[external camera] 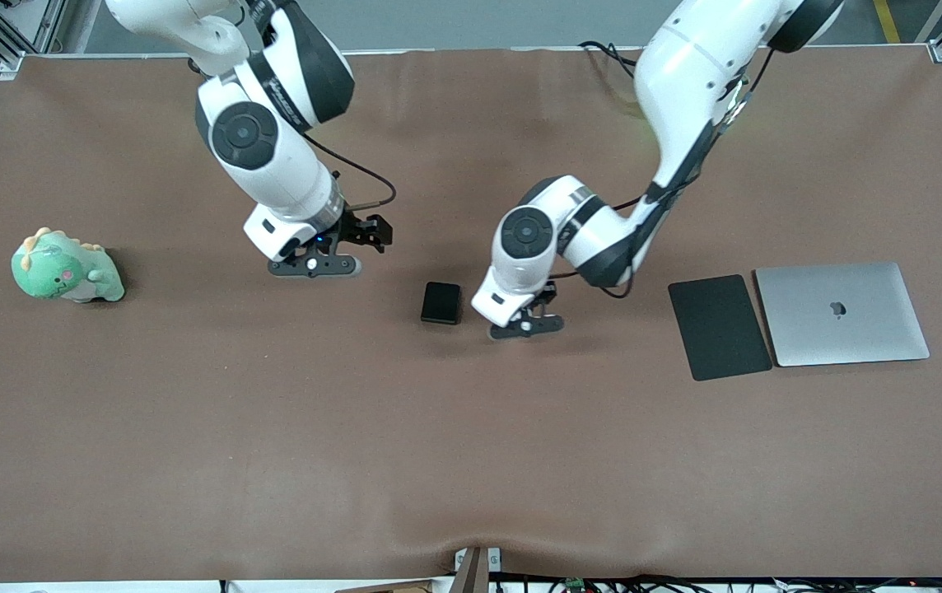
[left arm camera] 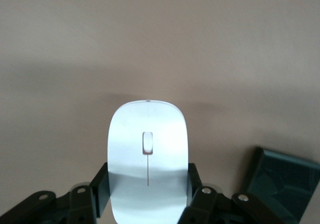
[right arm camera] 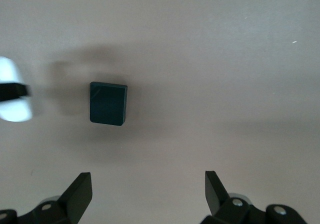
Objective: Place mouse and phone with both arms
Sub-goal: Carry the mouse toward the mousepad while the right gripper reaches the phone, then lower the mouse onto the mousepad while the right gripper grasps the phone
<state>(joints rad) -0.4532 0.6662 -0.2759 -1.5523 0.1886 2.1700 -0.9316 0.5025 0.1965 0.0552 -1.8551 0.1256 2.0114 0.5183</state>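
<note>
Phone (external camera: 441,302): flat on the table, just beside my left gripper (left arm camera: 148,194), which is clamped on the mouse (left arm camera: 148,159). Right gripper (right arm camera: 148,191): fingers apart, empty, farther from the phone, toward the right arm's end.

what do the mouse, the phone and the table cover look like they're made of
The mouse, clamped in the left gripper: likely glossy white plastic, catching a soft sheen. The phone on the table: black, smooth, faintly reflective, perhaps glass or plastic. The table cover: matte brown, straight at its near edge, probably fabric or soft mat.
</note>
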